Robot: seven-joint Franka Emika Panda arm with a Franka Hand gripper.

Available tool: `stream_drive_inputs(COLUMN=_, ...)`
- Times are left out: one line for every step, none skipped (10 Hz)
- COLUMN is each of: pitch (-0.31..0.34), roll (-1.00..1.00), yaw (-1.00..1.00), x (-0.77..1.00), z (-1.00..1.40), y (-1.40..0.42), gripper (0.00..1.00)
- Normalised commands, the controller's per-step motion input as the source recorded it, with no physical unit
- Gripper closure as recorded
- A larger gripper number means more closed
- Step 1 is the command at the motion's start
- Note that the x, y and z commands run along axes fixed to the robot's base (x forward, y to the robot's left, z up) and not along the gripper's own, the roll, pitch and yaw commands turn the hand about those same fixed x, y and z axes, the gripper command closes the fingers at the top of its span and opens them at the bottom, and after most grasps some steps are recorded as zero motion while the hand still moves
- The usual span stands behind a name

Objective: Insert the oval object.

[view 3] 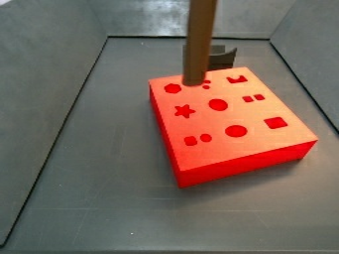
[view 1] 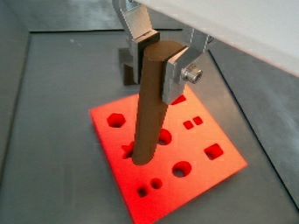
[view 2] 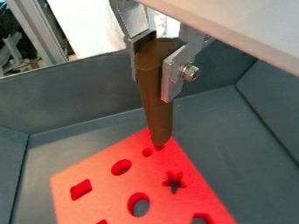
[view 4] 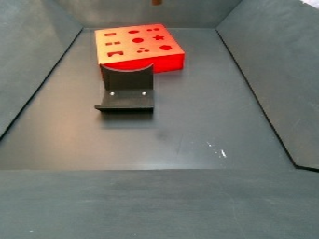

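One peg: I have the oval object (view 1: 149, 101), a long brown rod, hanging upright over the red block (view 3: 294, 138).
Gripper: the gripper (view 1: 163, 54) sits above the block; its silver fingers (view 1: 177, 73) are closed flat on the rod's upper end in both wrist views.
Peg position: in a side view its lower end (view 3: 196, 71) is well above the block's top; it does not touch.
Handling: I judge it light, stiff and smooth, like wood, so it could pivot or slip between the pads if the tip catches an edge.
Hold: high on the shaft leaves the tip free.
Fixture: the dark bracket (view 4: 127, 89) stands beside the block.
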Motion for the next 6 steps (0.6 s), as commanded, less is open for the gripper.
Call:
stream_drive_inputs(pitch=-0.011, roll=0.09, yaw=-0.2, x=0.98, z=-0.19, y=-0.03, gripper=1.0)
stream_drive_inputs(pitch=0.01, roll=0.45, yaw=-0.39, x=0.48, z=-0.19, y=0.01, gripper=1.0)
stream_drive_inputs(pitch=0.091, roll=0.5, yaw=-0.33, x=0.2, z=-0.08, y=0.06, gripper=1.0)
stream_drive_inputs(pitch=0.074, roll=0.5, yaw=-0.32, x=0.41, z=-0.08, y=0.0, gripper=1.0)
stream_drive_inputs(pitch=0.03, roll=0.46, yaw=-0.36, x=0.47, z=-0.12, y=-0.06, gripper=1.0)
stream_drive_inputs(pitch=0.041, roll=0.41, yaw=-0.31, x=0.54, z=-0.1, y=-0.13, gripper=1.0)
